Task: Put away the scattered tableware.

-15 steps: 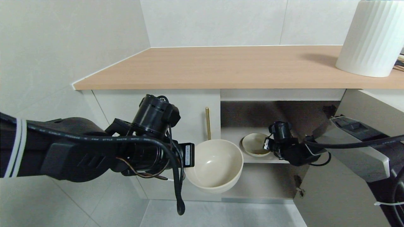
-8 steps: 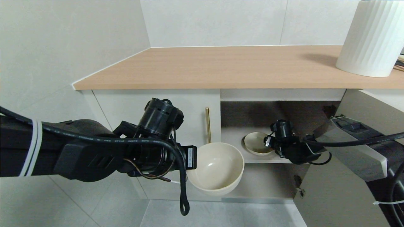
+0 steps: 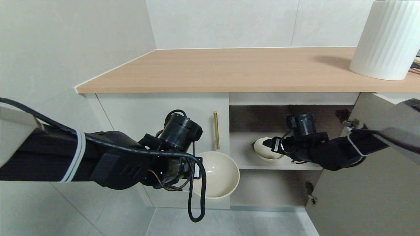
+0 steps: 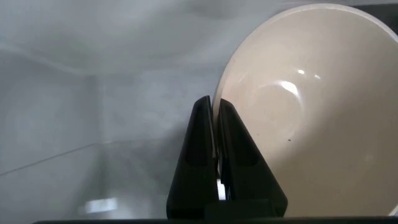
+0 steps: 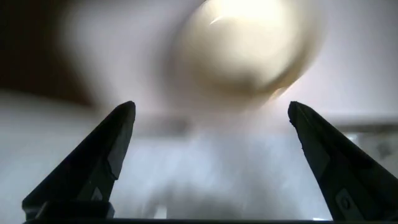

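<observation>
Below the surface [image 3: 229,68], in front of the closed cabinet door [image 3: 157,111], we hold the large bowl [image 3: 218,175] with our left tool [image 4: 214,118] clamped on its rim, one finger inside the wall and one outside. We judge this edge grip suits a bowl too broad to span, and it keeps the bowl's mouth tilted up as it hangs just beside the open cabinet [image 3: 279,118].

Our right tool [image 5: 210,112] is just outside that cabinet with its fingers spread wide apart and nothing between them. The small bowl [image 3: 266,149] rests on the shelf [image 3: 242,147] just ahead of it, which we take as already put away.

Our left arm lies low and stretched forward. Our right forearm runs level with the shelf, past the open door [image 3: 344,196].
</observation>
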Available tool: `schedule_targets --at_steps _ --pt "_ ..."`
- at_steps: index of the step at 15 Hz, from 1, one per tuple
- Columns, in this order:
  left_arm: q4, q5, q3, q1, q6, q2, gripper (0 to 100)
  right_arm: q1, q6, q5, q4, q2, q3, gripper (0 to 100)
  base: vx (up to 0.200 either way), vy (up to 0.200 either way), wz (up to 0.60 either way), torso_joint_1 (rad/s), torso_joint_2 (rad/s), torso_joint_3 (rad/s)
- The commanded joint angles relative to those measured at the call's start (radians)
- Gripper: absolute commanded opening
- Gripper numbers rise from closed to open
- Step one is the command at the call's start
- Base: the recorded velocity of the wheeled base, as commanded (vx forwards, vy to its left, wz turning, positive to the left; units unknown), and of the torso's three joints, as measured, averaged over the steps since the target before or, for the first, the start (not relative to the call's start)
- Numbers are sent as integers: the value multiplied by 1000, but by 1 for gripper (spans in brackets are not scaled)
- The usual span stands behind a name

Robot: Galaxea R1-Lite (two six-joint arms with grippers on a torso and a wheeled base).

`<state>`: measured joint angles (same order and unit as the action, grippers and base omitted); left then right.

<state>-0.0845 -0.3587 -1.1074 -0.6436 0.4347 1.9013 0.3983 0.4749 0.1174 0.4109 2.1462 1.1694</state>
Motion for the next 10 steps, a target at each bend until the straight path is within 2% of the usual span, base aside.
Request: schedule_targets --at_steps 1,4,6,8,10 --pt "9 -34 0 -24 -2 62 0 102 -52 -133 -115 -262 -135 100 0 0 0 0 0 0" --pt "31 -62 0 -76 -2 74 0 194 -82 -133 -135 -296 -180 100 0 0 0 0 0 0" --pt "32 -74 1 -102 3 64 0 226 -82 -137 -150 -296 -189 100 0 0 0 0 0 0" --pt "32 -89 1 -131 6 55 0 266 -84 -140 -233 -292 -178 100 0 0 0 0 0 0" --pt "32 -106 6 -159 6 36 0 274 -84 -137 -253 -266 -168 100 0 0 0 0 0 0"
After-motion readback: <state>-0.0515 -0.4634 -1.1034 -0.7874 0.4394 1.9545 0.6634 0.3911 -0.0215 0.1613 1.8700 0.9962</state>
